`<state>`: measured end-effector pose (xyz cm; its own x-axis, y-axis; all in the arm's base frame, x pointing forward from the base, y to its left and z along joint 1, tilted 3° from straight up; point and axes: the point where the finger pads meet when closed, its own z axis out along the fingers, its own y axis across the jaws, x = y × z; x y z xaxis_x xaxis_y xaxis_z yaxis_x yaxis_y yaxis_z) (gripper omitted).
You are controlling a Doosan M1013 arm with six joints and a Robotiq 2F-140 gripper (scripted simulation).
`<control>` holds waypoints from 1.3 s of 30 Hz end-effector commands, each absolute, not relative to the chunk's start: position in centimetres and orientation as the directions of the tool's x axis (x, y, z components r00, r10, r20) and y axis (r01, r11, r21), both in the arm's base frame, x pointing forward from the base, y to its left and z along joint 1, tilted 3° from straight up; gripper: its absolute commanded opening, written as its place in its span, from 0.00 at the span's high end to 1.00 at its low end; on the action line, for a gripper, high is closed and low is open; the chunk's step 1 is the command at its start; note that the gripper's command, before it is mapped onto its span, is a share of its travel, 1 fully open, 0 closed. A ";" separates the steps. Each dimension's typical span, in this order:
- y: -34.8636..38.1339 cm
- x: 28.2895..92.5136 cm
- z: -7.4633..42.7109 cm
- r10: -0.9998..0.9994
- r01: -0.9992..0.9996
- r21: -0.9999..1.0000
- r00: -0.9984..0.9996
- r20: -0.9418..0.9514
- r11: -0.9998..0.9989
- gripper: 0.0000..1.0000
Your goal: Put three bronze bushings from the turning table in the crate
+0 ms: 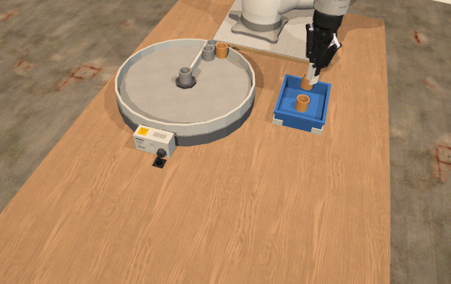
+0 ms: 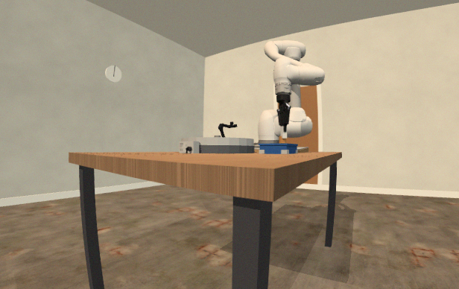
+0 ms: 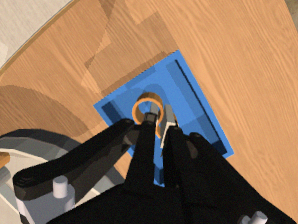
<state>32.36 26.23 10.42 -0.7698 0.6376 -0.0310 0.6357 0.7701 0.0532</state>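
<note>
While the gripper [image 1: 313, 78] hangs over the far part of the blue crate [image 1: 284, 111], its fingers are pinched nearly together on the wall of a bronze bushing [image 1: 305, 83], one finger inside the bore and one outside, as the wrist view shows [image 3: 148, 111]. From the top view the held bushing sits at the far edge of the crate's opening; whether it touches the crate floor cannot be told. A second bronze bushing [image 1: 302, 102] stands upright in the middle of the crate, apart from the held one and from the walls.

To the left of the crate lies the round turning table [image 1: 149, 116], its raised rim close to the crate's left wall. At its far edge a third bronze bushing [image 1: 222, 50] stands upright against the rim, just beside two grey bushings [image 1: 208, 53] that line up along a flat guide bar [image 1: 198, 62] running from the central hub [image 1: 185, 77]. A small control box [image 1: 154, 140] with a yellow label sits against the near side of the turning table. Behind both, the arm's base plate [image 1: 230, 34] rests on the wooden table [image 1: 230, 205]. The arm's black wrist stands directly above the crate, hiding part of its far wall.
</note>
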 end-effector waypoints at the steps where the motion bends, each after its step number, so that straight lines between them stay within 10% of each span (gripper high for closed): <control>1: 26.2 32.4 10.3 0.638 0.636 0.053 -0.770 -0.031 0.770 1.00; 39: 26.3 32.6 6.3 0.638 0.636 0.053 -0.770 -0.031 0.770 1.00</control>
